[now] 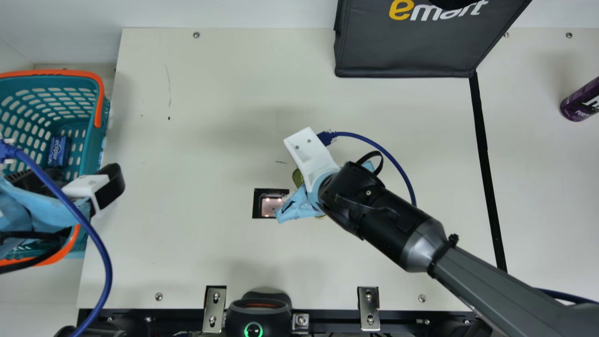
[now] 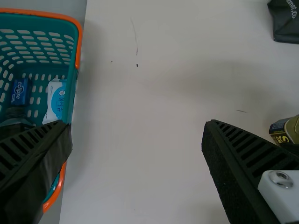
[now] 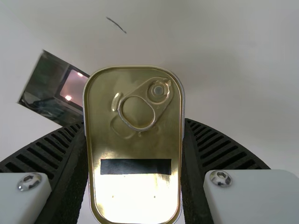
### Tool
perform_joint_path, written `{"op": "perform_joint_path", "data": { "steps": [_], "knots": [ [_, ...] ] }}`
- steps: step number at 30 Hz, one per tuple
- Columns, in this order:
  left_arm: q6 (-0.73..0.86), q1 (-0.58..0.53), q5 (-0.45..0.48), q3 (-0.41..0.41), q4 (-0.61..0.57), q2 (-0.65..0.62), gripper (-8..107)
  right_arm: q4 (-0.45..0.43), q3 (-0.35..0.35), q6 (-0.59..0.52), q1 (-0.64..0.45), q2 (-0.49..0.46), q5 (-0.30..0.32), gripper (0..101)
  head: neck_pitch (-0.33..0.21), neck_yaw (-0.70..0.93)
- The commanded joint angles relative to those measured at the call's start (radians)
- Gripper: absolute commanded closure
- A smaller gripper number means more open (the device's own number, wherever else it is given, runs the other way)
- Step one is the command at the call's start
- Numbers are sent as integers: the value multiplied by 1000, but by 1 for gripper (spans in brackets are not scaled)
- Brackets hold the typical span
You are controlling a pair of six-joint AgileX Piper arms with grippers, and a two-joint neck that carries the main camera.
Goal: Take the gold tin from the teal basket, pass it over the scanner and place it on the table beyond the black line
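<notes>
Grey-and-black R arm (image 1: 491,276) w/ ribbed tool fingers slants up from the counter's near edge, toward the scanner. Its end, R tool (image 1: 299,203), has both fingers pinching the gold tin (image 3: 135,144), a rounded-rectangular metal can w/ ring-pull and a black strip across its face, one finger against each long side. Tin's just beside the scanner (image 1: 271,203), a dark square panel w/ lit window set in the cream counter (image 1: 210,117), btwn it & the black line (image 1: 486,178); can't tell if tin touches the counter.

L tool (image 1: 70,185) is at the counter's L edge, by the R side of the teal plastic basket w/ orange rim (image 1: 89,72). Its fingers are spread wide, nothing btwn them. Thick blue cable (image 1: 100,248) loops over that side. Basket holds a small blue box (image 1: 58,151) & a white-and-blue soft packet (image 2: 57,100).

Black fabric box (image 1: 407,51) sits at the counter's far edge, its near R corner at the line's far end. Dark purple can (image 1: 580,105) is past the line. Black rounded device w/ green ring light (image 1: 257,311) is at the near edge, btwn two metal brackets.
</notes>
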Motion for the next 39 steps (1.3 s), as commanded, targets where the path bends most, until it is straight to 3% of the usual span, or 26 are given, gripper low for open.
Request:
{"op": "perform_joint_path", "data": {
  "steps": [1, 8, 17, 28, 39],
  "knots": [
    [0, 0, 0, 0, 0, 0, 9, 3, -21, -5, 1, -4, 29, 101, -29, 2],
    [0, 0, 0, 0, 0, 0, 9, 6, -57, -13, -6, -22, 78, 101, -29, -138],
    [0, 0, 0, 0, 0, 0, 9, 18, -14, -17, -88, -87, 91, 101, -29, -347],
    [0, 0, 0, 0, 0, 0, 9, 51, 109, -57, -311, -228, 98, 101, -29, -347],
    [0, 0, 0, 0, 0, 0, 9, 94, 218, -173, -581, -348, 111, 101, -29, -347]
  ]
}}
